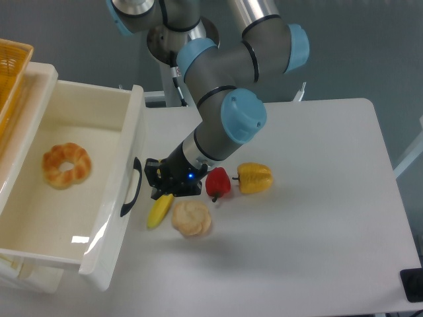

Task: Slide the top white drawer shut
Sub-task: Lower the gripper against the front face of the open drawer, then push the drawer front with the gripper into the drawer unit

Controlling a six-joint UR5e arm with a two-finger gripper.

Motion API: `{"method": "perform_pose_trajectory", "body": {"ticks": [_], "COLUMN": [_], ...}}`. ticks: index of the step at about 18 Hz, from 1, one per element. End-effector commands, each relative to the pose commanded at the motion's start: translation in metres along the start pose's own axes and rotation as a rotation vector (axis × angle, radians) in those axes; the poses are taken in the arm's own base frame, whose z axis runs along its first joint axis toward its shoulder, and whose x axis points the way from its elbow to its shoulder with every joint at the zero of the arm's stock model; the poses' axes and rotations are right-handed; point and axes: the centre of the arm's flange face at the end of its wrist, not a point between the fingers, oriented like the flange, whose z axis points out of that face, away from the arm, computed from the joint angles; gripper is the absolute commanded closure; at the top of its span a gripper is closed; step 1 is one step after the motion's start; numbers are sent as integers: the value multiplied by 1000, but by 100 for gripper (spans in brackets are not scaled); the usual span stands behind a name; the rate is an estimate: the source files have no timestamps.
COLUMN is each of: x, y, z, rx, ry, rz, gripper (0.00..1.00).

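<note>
White table (pixel 317 198), drawer pulled out

The top white drawer (pixel 99 191) holds a doughnut (pixel 66 165); the gripper (pixel 160 187) hangs beside its handle, opening unclear.

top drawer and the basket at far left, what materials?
Top white drawer: looks like glossy cream plastic, with bright glare on its floor and front lip; its curved handle looks like black plastic. Yellow basket: woven weave pattern, probably wicker or plastic strands.
</note>
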Motion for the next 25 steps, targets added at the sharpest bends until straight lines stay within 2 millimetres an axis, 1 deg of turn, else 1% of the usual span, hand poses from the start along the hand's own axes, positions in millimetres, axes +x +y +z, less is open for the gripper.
{"method": "perform_pose_trajectory", "body": {"ticks": [9, 11, 14, 16, 20, 21, 22, 25], "x": [5, 9, 12, 20, 22, 25, 31, 38], "y": [2, 4, 5, 4, 6, 7, 6, 6], "z": [5, 2, 3, 4, 5, 3, 5, 8], "rx": [-19, -18, -26, -31, -41, -39, -42, -49], "ry": [13, 12, 17, 18, 24, 23, 23, 25], "rz": [-5, -3, -5, 4, -1, 1, 10, 19], "gripper": [100, 100, 100, 100, 100, 100, 100, 100]}}
